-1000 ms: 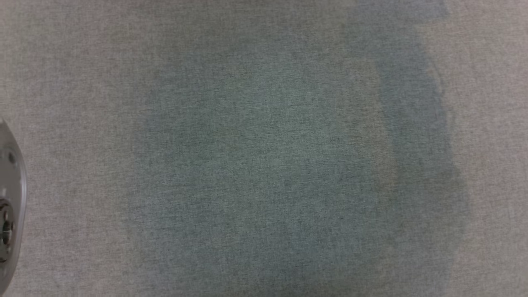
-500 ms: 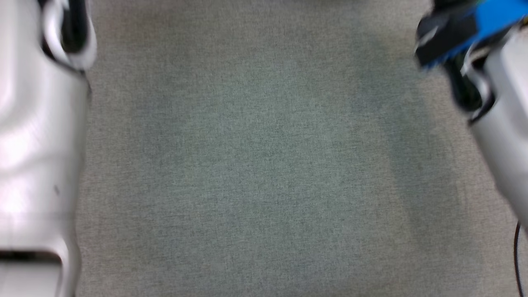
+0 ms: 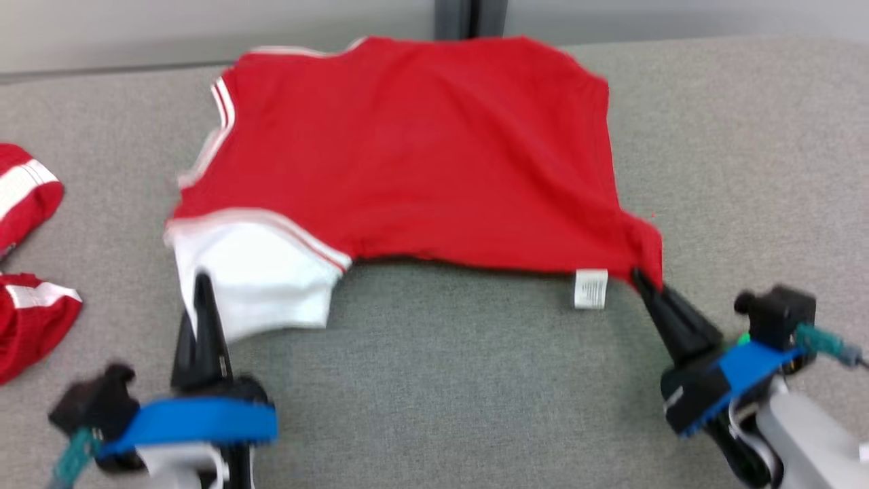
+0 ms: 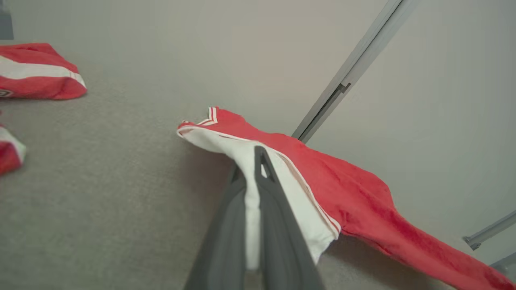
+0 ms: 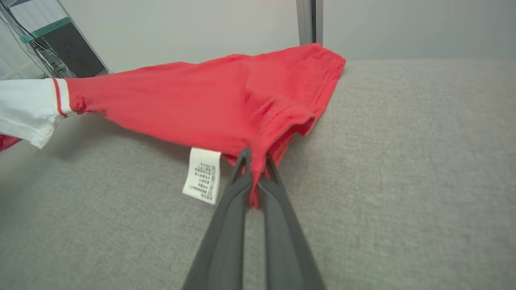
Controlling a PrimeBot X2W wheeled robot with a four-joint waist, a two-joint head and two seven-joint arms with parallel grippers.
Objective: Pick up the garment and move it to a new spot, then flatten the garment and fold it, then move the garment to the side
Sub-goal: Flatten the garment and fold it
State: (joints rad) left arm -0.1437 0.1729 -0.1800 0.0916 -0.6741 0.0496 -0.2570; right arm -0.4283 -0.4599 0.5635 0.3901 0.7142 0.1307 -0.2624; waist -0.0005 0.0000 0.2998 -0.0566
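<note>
The red fabric garment with a white sleeve (image 3: 421, 156) lies spread toward the far edge of the grey fabric surface (image 3: 475, 380), its near corners lifted.

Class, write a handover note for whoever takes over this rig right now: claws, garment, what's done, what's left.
Left claw: shut on the garment, at its white sleeve.
Right claw: shut on the red corner beside the care label.
Garment: spread between the claws over the grey surface, near edge lifted, far edge by the wall.
Other red-and-white clothes lie at the left.
Done: both grips taken.
Left: lay it flat, fold it, move it aside.
</note>
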